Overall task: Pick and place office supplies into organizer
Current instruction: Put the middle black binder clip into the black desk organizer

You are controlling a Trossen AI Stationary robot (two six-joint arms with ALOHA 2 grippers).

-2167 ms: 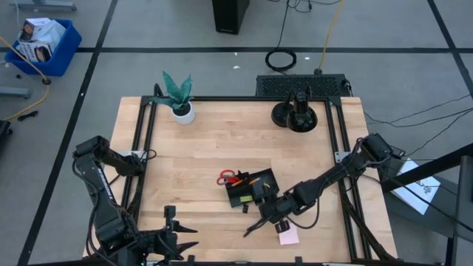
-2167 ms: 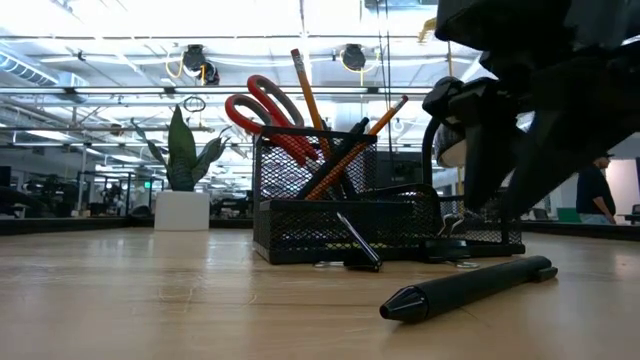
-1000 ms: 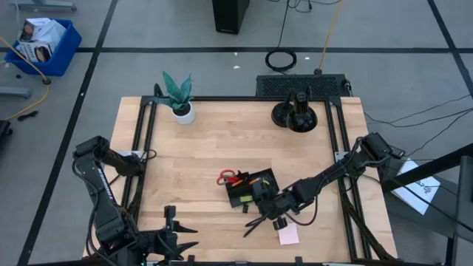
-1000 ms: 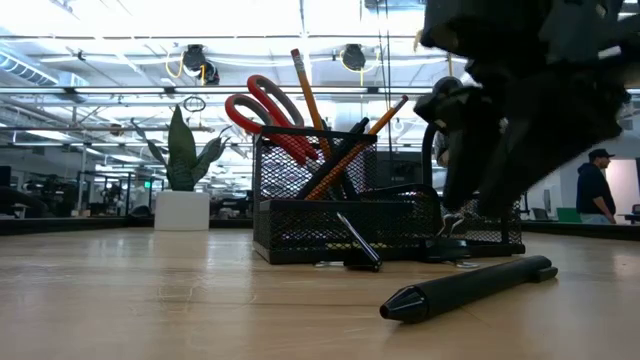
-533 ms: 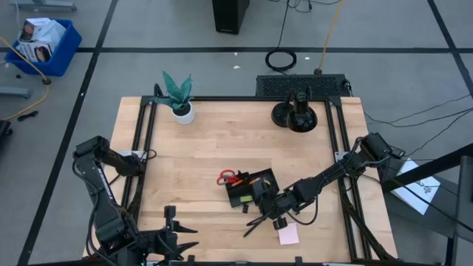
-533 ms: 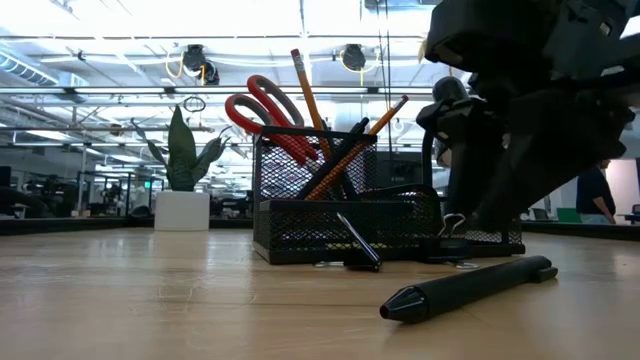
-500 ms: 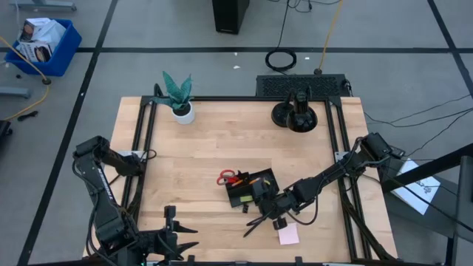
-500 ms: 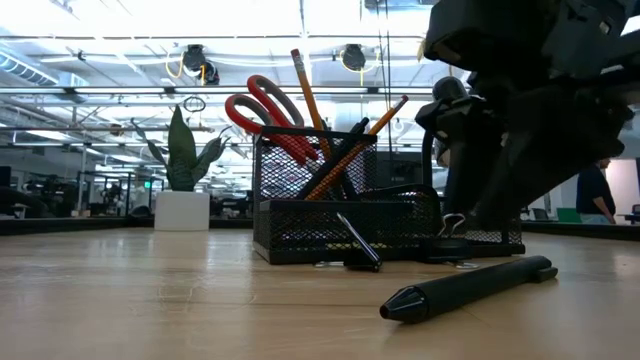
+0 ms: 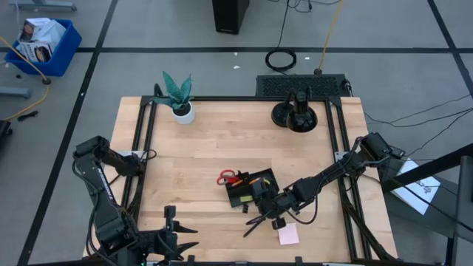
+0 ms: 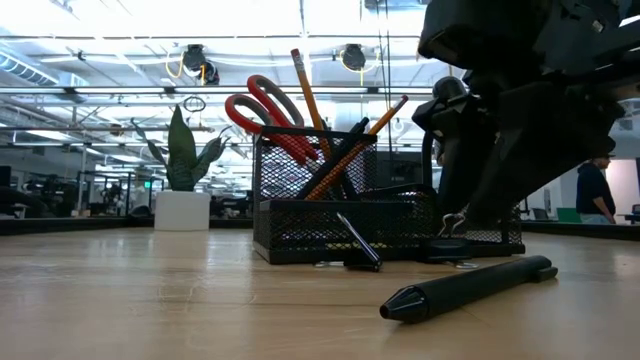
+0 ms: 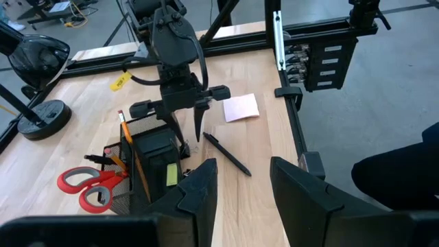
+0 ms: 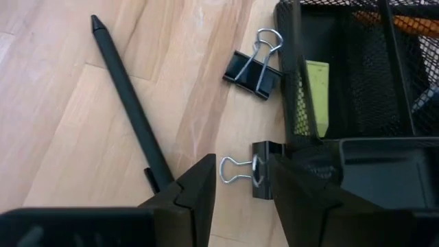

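A: What's changed? The right gripper (image 12: 236, 182) has edged closer to the black mesh organizer (image 9: 250, 188), jaws partly open, empty.

B: Over a small black binder clip (image 12: 259, 175) beside it. A grab looks imminent. The left gripper (image 11: 240, 189) waits parted.

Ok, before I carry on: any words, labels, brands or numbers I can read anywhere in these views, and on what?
None can be read.
Yellow tag on the table frame: any marking is too small to read.
Printed boxes in the blue bin on the floor: print too blurred to read.
Black pen, binder clips, organizer, pink sticky-note pad: no text visible.
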